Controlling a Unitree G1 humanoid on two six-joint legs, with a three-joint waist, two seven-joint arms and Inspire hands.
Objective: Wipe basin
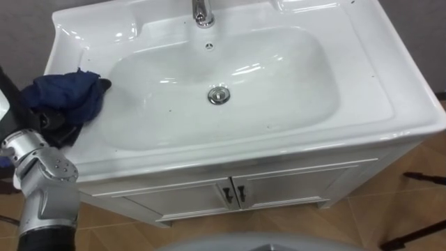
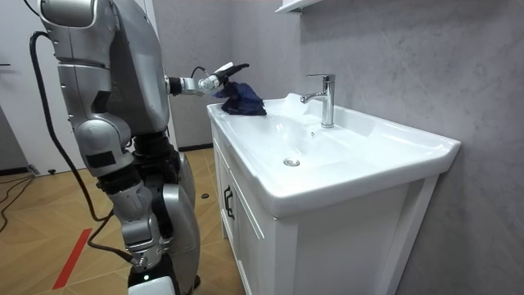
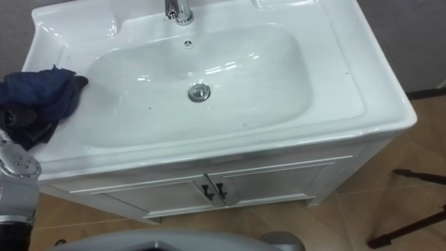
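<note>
White basin [image 1: 390, 104], one tap [image 1: 202, 12], one drain [image 1: 219, 95], one blue cloth [image 1: 66, 94] bunched on the rim under left robot hand [image 2: 216, 79], grip unreadable.

A grey textured wall [image 2: 393, 49] stands behind a white two-door cabinet [image 1: 279, 188] on wood-pattern flooring [image 2: 49, 221].

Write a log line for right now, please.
hand: left hand at blue cloth | place: basin left rim | robot: stands at basin

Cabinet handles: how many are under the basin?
2. The left handle and the right handle sit side by side at the middle of the cabinet. None seems hidden.
</note>
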